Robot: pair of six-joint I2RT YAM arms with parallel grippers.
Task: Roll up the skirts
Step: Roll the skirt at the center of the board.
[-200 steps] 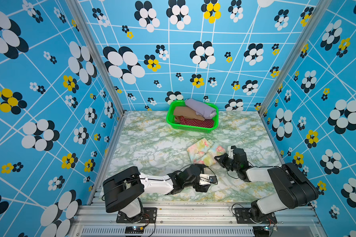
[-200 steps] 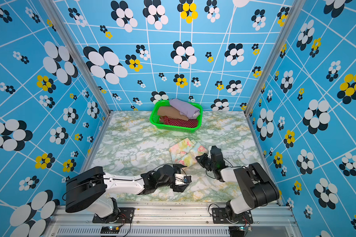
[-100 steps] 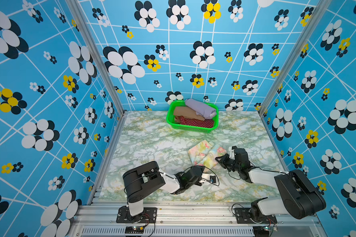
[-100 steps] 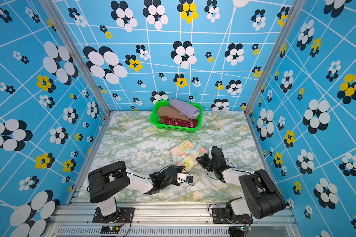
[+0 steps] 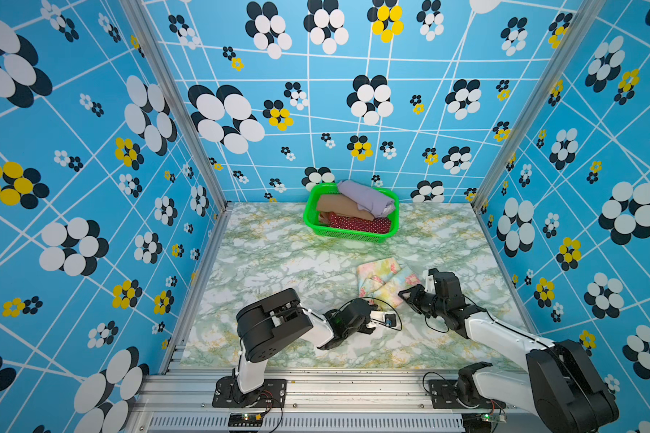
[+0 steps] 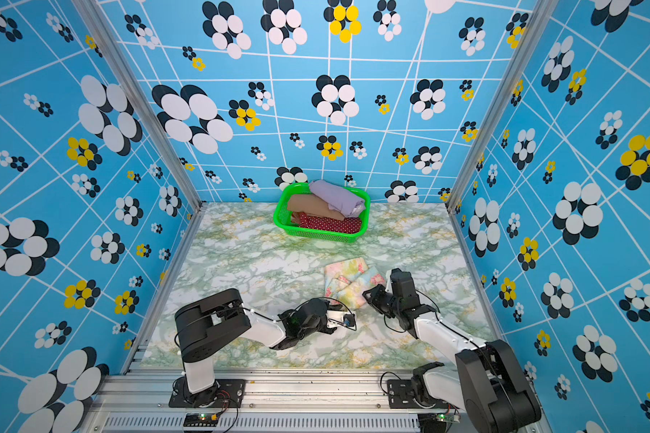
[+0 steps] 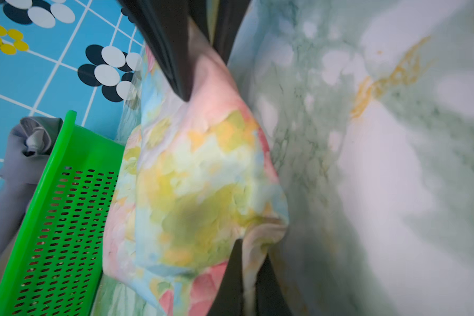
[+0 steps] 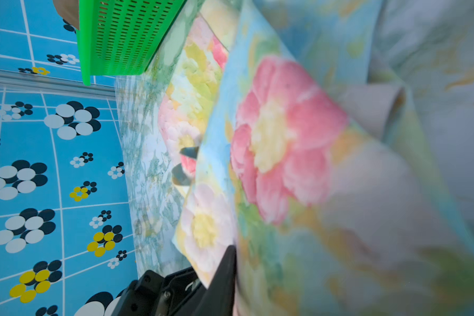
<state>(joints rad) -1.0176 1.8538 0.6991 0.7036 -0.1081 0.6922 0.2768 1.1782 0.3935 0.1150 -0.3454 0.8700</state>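
**Step: gripping the near edge for the roll**

The skirt [image 5: 381,279] lies folded on the table [image 5: 278,262], between the basket [image 5: 349,235] and the arms. The left gripper [image 7: 211,169] pinches its near corner. The right gripper [image 5: 406,294] sits at the edge; you cannot tell its jaw state. Next, probably secure both grips, then roll evenly. The table is marbled, and the walls [image 5: 91,150] are patterned blue.

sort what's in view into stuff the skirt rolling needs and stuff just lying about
In the job:
floral skirt
left gripper, shut on its edge
right gripper, at its other corner

Lying about:
green basket, at the back
lilac cloth, tan cloth, red dotted cloth, all inside it
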